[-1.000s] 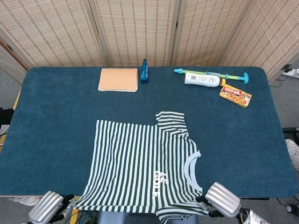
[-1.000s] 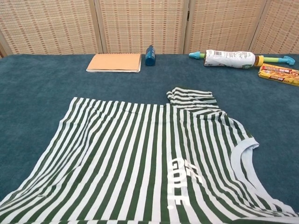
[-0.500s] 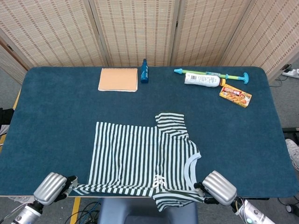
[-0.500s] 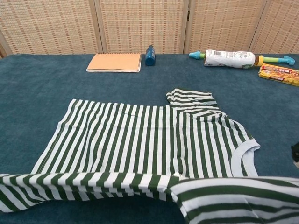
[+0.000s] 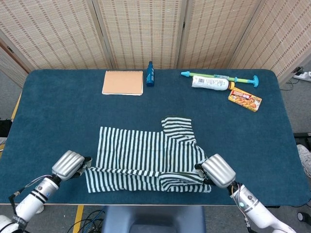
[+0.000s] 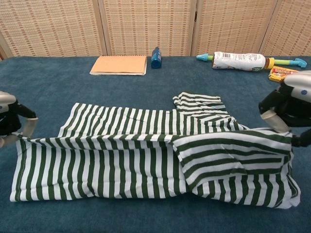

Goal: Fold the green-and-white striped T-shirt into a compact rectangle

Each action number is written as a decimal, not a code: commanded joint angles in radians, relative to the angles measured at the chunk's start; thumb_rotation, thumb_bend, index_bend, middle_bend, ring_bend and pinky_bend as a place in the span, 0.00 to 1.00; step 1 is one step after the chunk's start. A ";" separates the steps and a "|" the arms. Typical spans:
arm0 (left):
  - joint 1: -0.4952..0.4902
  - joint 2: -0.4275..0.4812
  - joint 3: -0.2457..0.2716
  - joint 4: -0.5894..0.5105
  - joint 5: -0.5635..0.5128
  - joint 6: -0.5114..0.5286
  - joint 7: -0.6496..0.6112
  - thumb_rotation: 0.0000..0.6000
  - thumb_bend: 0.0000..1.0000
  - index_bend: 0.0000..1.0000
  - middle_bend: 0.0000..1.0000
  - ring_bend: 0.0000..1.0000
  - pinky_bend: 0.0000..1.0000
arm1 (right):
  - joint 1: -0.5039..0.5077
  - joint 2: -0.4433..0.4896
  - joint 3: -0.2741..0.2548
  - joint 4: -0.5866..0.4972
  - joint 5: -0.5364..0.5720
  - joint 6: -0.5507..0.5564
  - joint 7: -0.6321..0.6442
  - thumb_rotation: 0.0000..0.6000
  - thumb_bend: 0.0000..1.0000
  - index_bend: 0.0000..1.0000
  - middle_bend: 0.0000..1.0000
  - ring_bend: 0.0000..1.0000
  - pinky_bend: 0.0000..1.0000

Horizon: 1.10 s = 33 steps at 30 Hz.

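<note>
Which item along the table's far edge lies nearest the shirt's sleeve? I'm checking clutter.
The white bottle, lying against the green and blue toy, with the small blue bottle almost as near; the other far-edge items lie farther away.

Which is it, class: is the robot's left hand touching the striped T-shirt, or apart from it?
Touching. In the chest view the left hand holds the striped T-shirt at its folded edge, its fingers on the cloth with no gap showing.

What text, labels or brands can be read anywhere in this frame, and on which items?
None can be read.
White bottle: dark print on its label, too small to read.
Yellow box: red band with print, blurred.
Blue bottle: label unreadable.
T-shirt: no print shows on the visible faces.
Notebook: plain cover, no text.
</note>
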 commanded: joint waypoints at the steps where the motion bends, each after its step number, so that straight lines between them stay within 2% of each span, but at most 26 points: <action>1: -0.052 -0.048 -0.035 0.076 -0.036 -0.050 -0.002 1.00 0.53 0.58 0.92 0.82 0.99 | 0.023 -0.048 0.038 0.054 0.014 -0.009 -0.066 1.00 0.61 0.76 0.98 1.00 1.00; 14: -0.180 -0.135 -0.091 0.217 -0.106 -0.154 0.139 1.00 0.53 0.57 0.92 0.82 0.98 | 0.063 -0.143 0.090 0.153 0.096 -0.049 -0.093 1.00 0.61 0.76 0.98 1.00 1.00; 33: -0.304 -0.234 -0.129 0.374 -0.277 -0.302 0.231 1.00 0.53 0.56 0.92 0.81 0.98 | 0.103 -0.202 0.135 0.242 0.199 -0.085 -0.127 1.00 0.62 0.76 0.98 1.00 1.00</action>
